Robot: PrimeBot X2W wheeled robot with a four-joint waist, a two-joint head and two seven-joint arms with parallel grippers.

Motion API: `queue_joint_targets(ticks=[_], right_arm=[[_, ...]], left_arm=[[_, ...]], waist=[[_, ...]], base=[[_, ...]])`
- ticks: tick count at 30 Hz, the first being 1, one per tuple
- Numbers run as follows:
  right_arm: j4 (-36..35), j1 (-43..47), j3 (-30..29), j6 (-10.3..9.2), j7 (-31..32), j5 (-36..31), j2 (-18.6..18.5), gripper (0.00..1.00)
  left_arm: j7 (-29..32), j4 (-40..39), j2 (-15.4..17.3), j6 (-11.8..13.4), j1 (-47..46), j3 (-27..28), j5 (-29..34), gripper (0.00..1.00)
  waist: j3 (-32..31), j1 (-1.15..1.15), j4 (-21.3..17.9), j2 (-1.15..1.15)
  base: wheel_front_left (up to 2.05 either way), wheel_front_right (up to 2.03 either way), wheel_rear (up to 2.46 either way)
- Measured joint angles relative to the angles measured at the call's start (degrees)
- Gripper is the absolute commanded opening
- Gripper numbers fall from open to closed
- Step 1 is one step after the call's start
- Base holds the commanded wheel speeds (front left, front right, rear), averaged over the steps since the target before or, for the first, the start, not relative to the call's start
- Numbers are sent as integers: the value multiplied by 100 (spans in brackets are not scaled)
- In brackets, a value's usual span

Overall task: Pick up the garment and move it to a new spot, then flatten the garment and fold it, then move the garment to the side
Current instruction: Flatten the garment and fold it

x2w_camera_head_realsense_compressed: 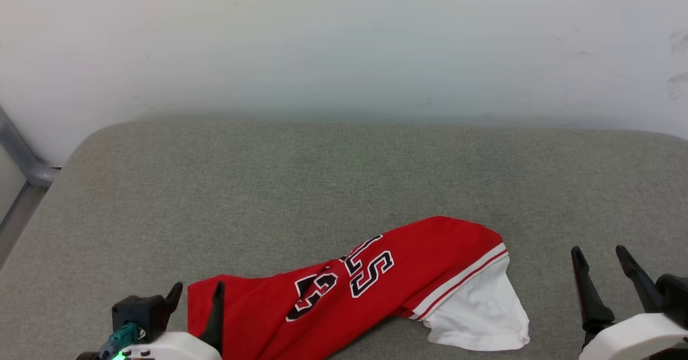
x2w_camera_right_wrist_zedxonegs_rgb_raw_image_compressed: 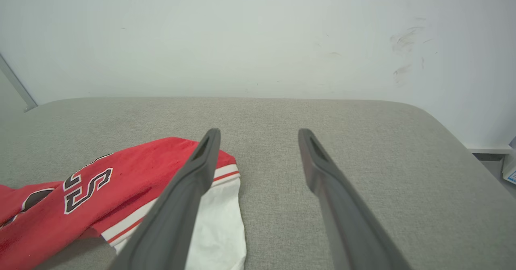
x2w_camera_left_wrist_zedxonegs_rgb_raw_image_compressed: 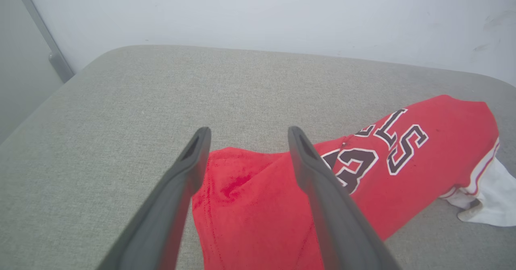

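While the head view looked down on the grey padded surface [x2w_camera_head_realsense_compressed: 322, 177], the garment [x2w_camera_head_realsense_compressed: 387, 279] lay bunched along its near edge, red body slanting from lower left up to the right, one white sleeve [x2w_camera_head_realsense_compressed: 478, 317] spilling out at the right end. The left claw [x2w_camera_head_realsense_compressed: 196, 295] stood over the garment's left corner with its fingers apart. The right claw [x2w_camera_head_realsense_compressed: 601, 260] waited well to the right of the sleeve, also spread and empty.

From the left wrist view, the left claw [x2w_camera_left_wrist_zedxonegs_rgb_raw_image_compressed: 248, 135] straddled the red hem of the garment [x2w_camera_left_wrist_zedxonegs_rgb_raw_image_compressed: 250, 205], gripping nothing.

From the right wrist view, the right claw [x2w_camera_right_wrist_zedxonegs_rgb_raw_image_compressed: 259, 137] hung open over bare padding, its left finger crossing in front of the sleeve [x2w_camera_right_wrist_zedxonegs_rgb_raw_image_compressed: 217, 229].

Flattening seemed to be the step in hand. Done well, each claw would pinch a single layer at opposite ends, then draw apart low and slowly so the folds pull out without dragging the whole garment.
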Motion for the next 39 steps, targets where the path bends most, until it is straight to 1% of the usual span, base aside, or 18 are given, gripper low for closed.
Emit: queue_joint_targets(ticks=[3, 6, 11, 14, 16, 20, 25, 31, 36, 39], right_arm=[[-30, -1, -22, 0, 25, 5, 0, 100], [-73, -2, -13, 0, 36, 4, 0, 100], [-155, -77, 70, 1, 99, -32, 1, 100], [-187, -112, 98, 1, 116, -47, 1, 100], [-213, -137, 98, 0, 120, -47, 0, 100], [-277, -246, 153, 0, 121, -57, 0, 100], [-253, -407, 265, 1, 69, -32, 1, 100], [-124, -543, 289, 0, -45, 48, 1, 100], [22, -597, 298, 0, -130, 137, 0, 100], [108, -617, 296, 0, -185, 222, 0, 100]], left_arm=[[-136, -185, -15, 13, -191, -18, 145, 100], [-123, -224, -24, -60, -444, -96, 231, 100], [62, -43, -33, -394, -1099, -291, 294, 100], [79, 155, -159, -597, -1538, -367, 291, 100], [164, 377, -255, -798, -1801, -493, 253, 100], [528, 925, -389, -1230, -2313, -779, 137, 100], [896, 1709, -568, -1616, -2708, -1010, -35, 100], [1594, 2529, -609, -2003, -3066, -1232, -278, 100], [2490, 3066, -511, -2345, -3242, -1543, -420, 100], [2991, 3203, -510, -2432, -3451, -1681, -478, 100]], waist=[[8, 0, 15, 0], [37, 0, 7, 0], [145, 0, -55, 0], [220, 0, -133, 0], [278, 0, -190, 0], [479, 0, -296, 0], [755, 0, -486, 0], [1090, 0, -696, 0], [1287, 1, -821, 0], [1363, 1, -827, 0]], base=[[0, 0, 0], [0, 0, 0], [0, 0, 0], [0, 0, 0], [0, 0, 0], [0, 0, 0], [0, 0, 0], [0, 0, 0], [0, 0, 0], [0, 0, 0]])
